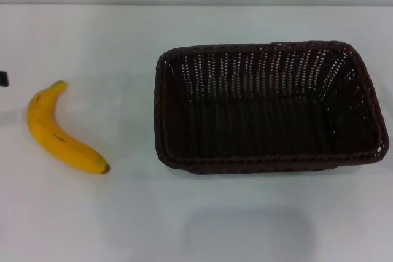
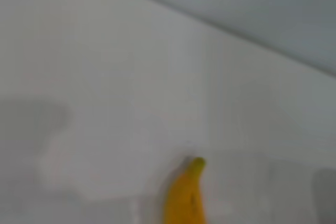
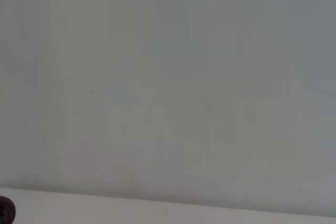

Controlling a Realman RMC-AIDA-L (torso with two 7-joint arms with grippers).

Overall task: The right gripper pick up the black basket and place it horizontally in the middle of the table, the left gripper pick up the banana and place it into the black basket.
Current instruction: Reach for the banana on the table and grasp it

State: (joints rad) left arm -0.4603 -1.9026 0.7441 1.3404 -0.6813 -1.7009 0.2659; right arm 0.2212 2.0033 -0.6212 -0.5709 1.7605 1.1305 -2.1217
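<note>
Black basket (image 1: 270,108): rectangular woven wicker, openwork sloped sides and braided rim, lying lengthwise on the white, smooth table (image 1: 202,225), centre-right. Banana (image 1: 61,132): curved, yellow with brown specks, lying well apart to the left, greenish stem end far, dark tip near. Left gripper (image 1: 3,78): a black sliver at the left edge, just beyond the stem; finger state cannot be told. Right gripper: out of view.

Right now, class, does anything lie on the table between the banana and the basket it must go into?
Nothing visible does. Bare white table separates the banana from the black basket, which is empty.
</note>
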